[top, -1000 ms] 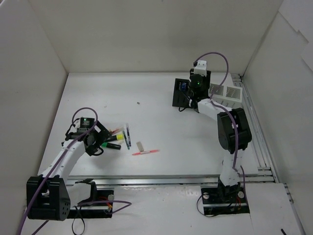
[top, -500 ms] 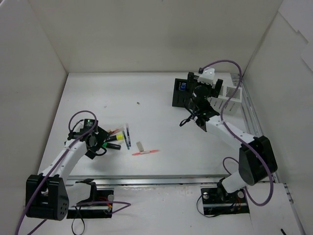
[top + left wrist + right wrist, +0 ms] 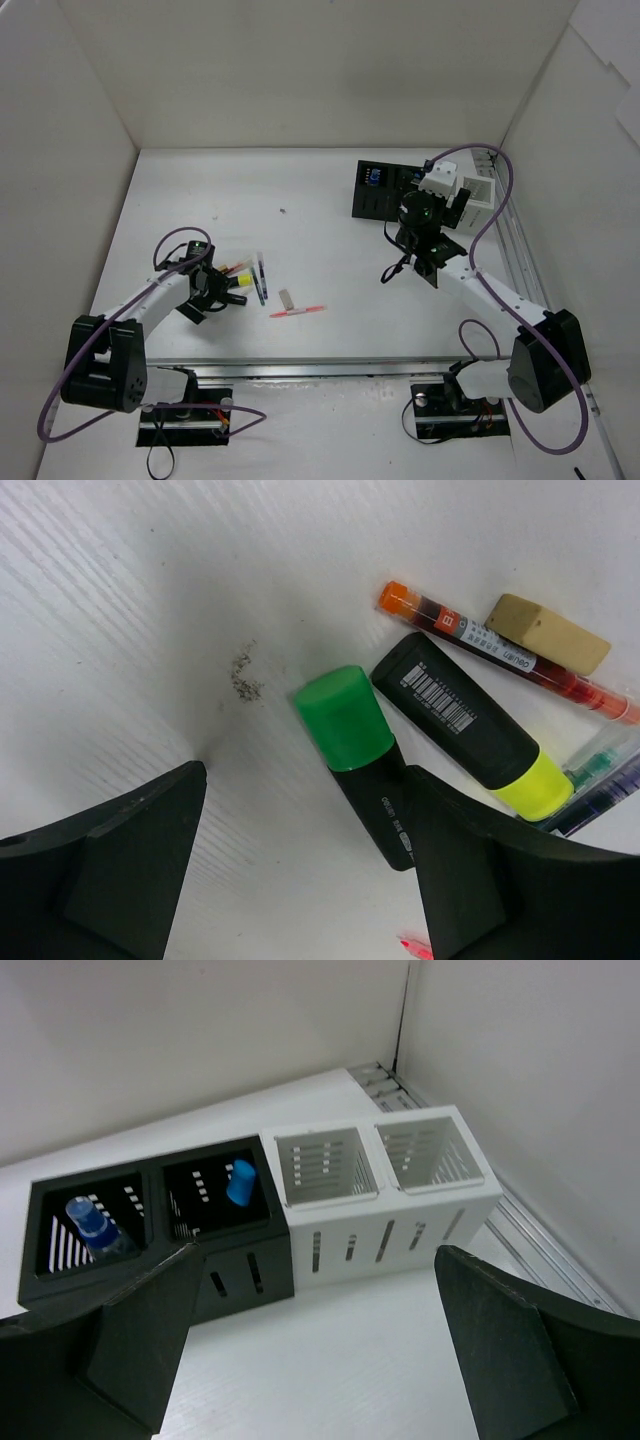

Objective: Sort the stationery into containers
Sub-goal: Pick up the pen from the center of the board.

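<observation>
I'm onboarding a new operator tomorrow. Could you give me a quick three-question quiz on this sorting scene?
1. True or false: the green-capped highlighter lies between the fingers of the left gripper.
2. Which container holds the blue-capped bottle? A) black box B) white box C) neither
3. Is the right gripper open or shut?
Key: 1 true; 2 A; 3 open.

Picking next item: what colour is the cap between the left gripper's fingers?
Green cap, clearest in left wrist view.
</observation>
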